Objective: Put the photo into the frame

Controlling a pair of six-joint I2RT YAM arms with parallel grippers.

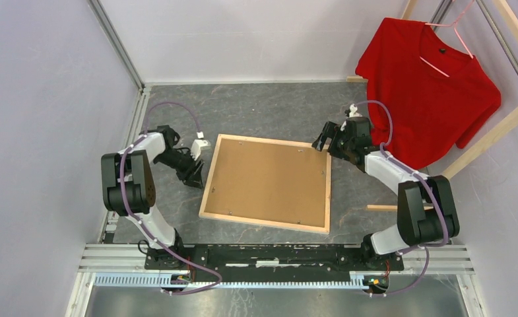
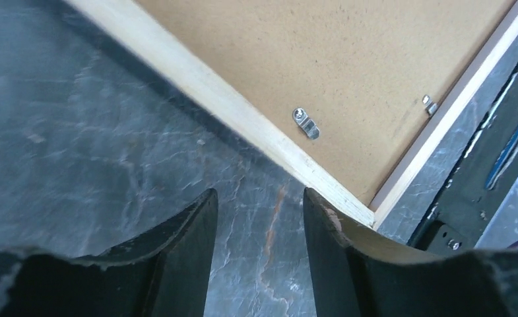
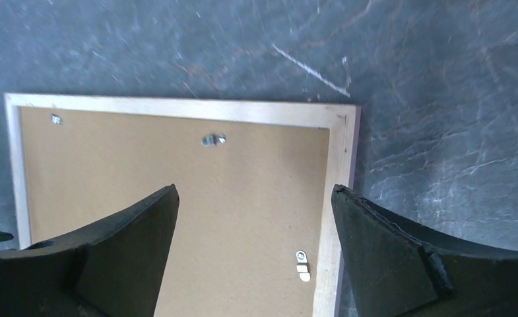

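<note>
Left claw (image 1: 195,176) hangs low over the table (image 1: 262,105) with its fingers parted and nothing between them. The frame (image 1: 262,223) lies just beside it on the inner side, face down. The frame's bare-wood left rail runs near-to-far past the claw's inner finger (image 2: 328,251); whether the two touch cannot be told. Right claw (image 1: 323,142) is spread wide and empty, poised over the frame's far right corner, with one finger above the brown backing board (image 1: 269,181) and the other beyond the rail. The frame's long axis seems to run across, from one claw to the other, so each arm has its own end within reach. Small metal clips (image 2: 305,123) sit along the inside of the rails. The photo shows in no view, and whether it lies under the board cannot be told. Any next move likely starts with the clips or board, with the right claw better placed.
</note>
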